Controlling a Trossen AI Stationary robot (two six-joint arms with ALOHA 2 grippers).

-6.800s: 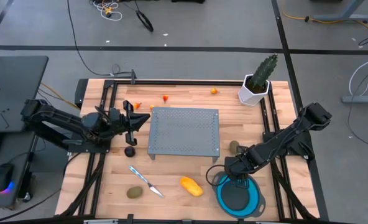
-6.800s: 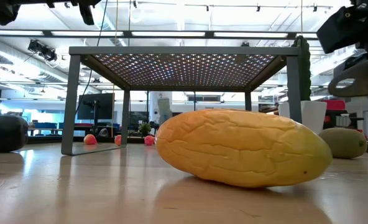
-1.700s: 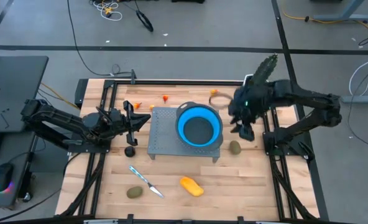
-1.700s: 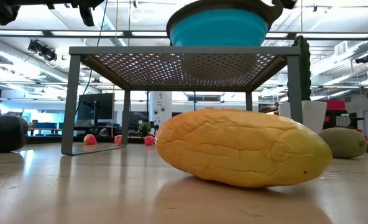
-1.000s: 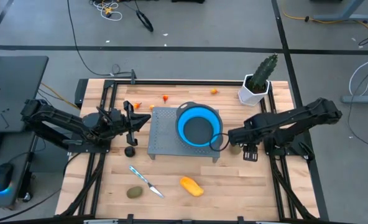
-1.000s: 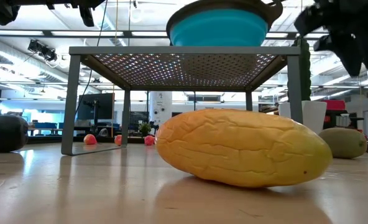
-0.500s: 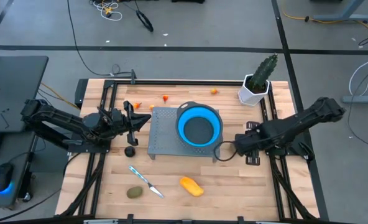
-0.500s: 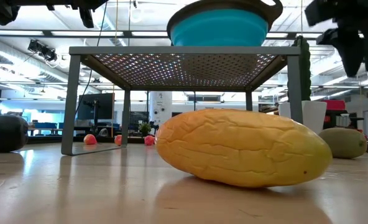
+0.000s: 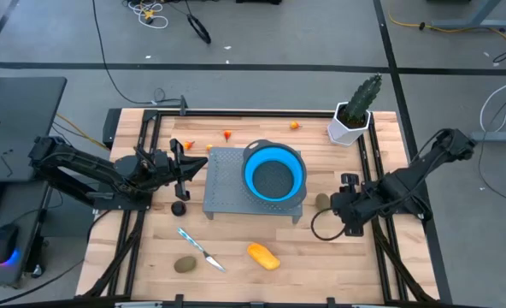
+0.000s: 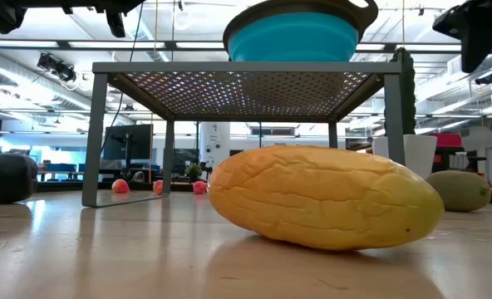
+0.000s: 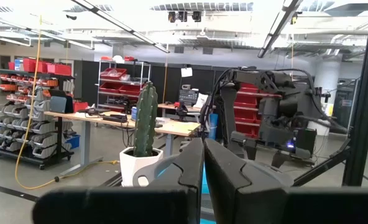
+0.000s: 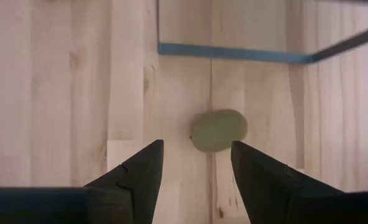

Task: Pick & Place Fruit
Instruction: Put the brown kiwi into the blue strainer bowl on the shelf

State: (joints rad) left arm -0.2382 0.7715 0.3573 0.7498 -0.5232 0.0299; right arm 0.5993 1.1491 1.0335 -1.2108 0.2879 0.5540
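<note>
The fruit lie on the wooden table: a yellow-orange oval (image 9: 263, 255) (image 10: 325, 198), an olive-brown oval (image 9: 185, 265) near the front, a dark round one (image 9: 178, 208), and tiny orange and red pieces (image 9: 227, 134) at the back. A second olive-brown oval (image 9: 322, 202) (image 12: 218, 129) rests on the table beside the rack's right near leg. My right gripper (image 9: 345, 210) (image 12: 196, 168) hangs open above it, pointing steeply down and touching nothing. My left gripper (image 9: 193, 165) (image 11: 202, 165) waits shut and raised at the rack's left side.
A blue bowl (image 9: 274, 175) (image 10: 296, 33) stands on a grey perforated rack (image 9: 227, 184) mid-table. A knife with a light blue handle (image 9: 200, 247) lies near the front left. A potted cactus (image 9: 355, 111) stands at the back right. Black rails (image 9: 377, 248) run along both table sides.
My right gripper has moved away from the bowl toward the table's near right, and has tipped to point more steeply down over the olive-brown fruit. Its fingers stay open. The bowl and the fruit have kept still.
</note>
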